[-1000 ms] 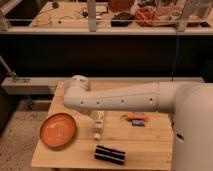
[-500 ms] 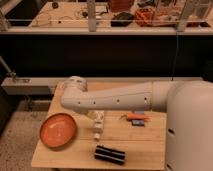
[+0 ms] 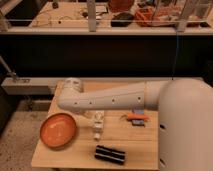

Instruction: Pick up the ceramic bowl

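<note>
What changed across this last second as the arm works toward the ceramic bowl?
The arm has shifted a little: its bulky white base section now fills more of the right of the view. The gripper has barely moved. It hangs open over the table, just right of the ceramic bowl, holding nothing. The bowl, the black item and the small orange item lie where they were.

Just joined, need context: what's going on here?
A one-arm robot is going for the ceramic bowl on the left of the wooden table. Its pincer hangs open over the tabletop just right of the bowl, not touching it, holding nothing. A black object lies near the front edge and a small orange item sits further right.
</note>
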